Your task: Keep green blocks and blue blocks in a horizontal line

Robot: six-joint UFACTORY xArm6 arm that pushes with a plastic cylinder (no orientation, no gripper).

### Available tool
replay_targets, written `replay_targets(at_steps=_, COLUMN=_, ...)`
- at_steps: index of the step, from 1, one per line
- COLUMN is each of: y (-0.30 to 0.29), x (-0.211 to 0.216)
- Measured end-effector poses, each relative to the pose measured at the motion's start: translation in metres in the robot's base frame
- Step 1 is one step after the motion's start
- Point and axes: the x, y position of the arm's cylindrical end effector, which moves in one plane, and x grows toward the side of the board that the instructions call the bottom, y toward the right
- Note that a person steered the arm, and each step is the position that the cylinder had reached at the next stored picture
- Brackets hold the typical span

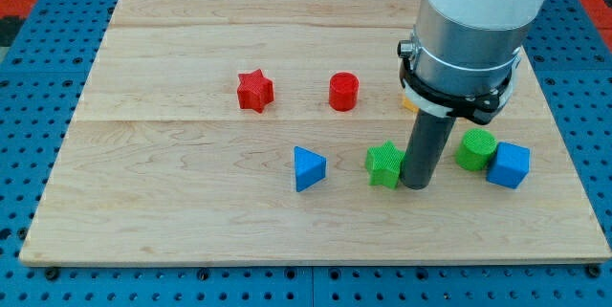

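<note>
A blue triangle block (307, 168) lies left of centre in the lower half of the wooden board (191, 221). A green star-like block (384, 164) lies to its right. A green cylinder (474, 149) sits further right, touching a blue cube (508, 164) at its lower right. My tip (416, 185) rests on the board right beside the green star-like block, on its right side, between it and the green cylinder.
A red star block (254, 90) and a red cylinder (343, 91) lie in the middle of the board. A yellow block (407, 103) shows only as a sliver behind the arm. Blue perforated table surrounds the board.
</note>
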Motion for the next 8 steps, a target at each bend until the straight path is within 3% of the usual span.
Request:
replay_targets(at_steps=2, y=-0.006, x=-0.072)
replay_targets(at_steps=3, y=0.062, x=-0.092)
replay_targets(at_steps=4, y=0.121, x=-0.092)
replay_targets(at_steps=6, y=0.167, x=-0.083)
replay_targets(at_steps=7, y=0.136, x=-0.049)
replay_targets(at_steps=8, y=0.081, x=-0.047)
